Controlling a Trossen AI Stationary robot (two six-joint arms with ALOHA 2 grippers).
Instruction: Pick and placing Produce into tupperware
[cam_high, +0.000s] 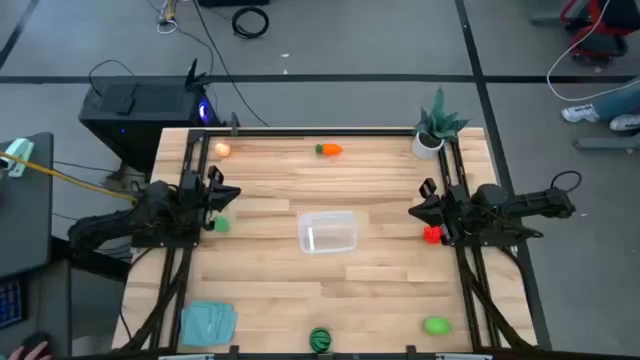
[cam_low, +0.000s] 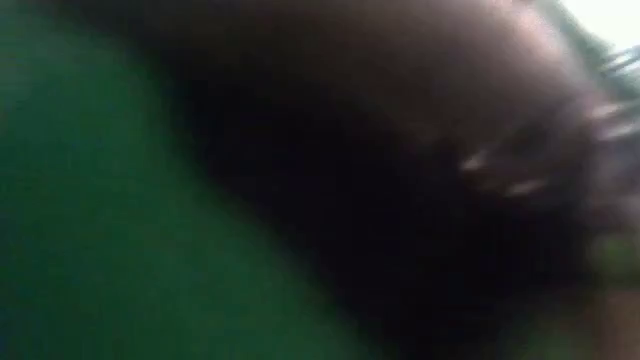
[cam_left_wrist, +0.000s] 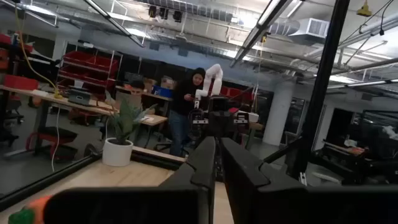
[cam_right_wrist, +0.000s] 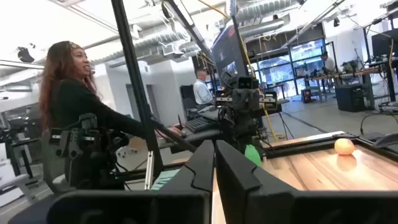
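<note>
The clear tupperware (cam_high: 326, 232) stands at the table's middle and holds nothing that I can see. An orange carrot (cam_high: 329, 150) and a peach ball (cam_high: 222, 149) lie near the far edge. A green piece (cam_high: 220, 225) lies beside my left gripper (cam_high: 218, 192), and a red piece (cam_high: 432, 235) lies beside my right gripper (cam_high: 424, 210). Another green piece (cam_high: 436, 325) and the dark green striped ball (cam_high: 319, 339) lie by the near edge. Both grippers hover at the table's sides, shut and empty, as each wrist view shows: left (cam_left_wrist: 217, 146), right (cam_right_wrist: 214, 148).
A potted plant (cam_high: 435, 130) stands at the far right corner. A folded teal cloth (cam_high: 207, 323) lies at the near left. A blurred green and dark shape (cam_low: 150, 200) fills the low view. People (cam_right_wrist: 74, 106) stand in the room beyond the table.
</note>
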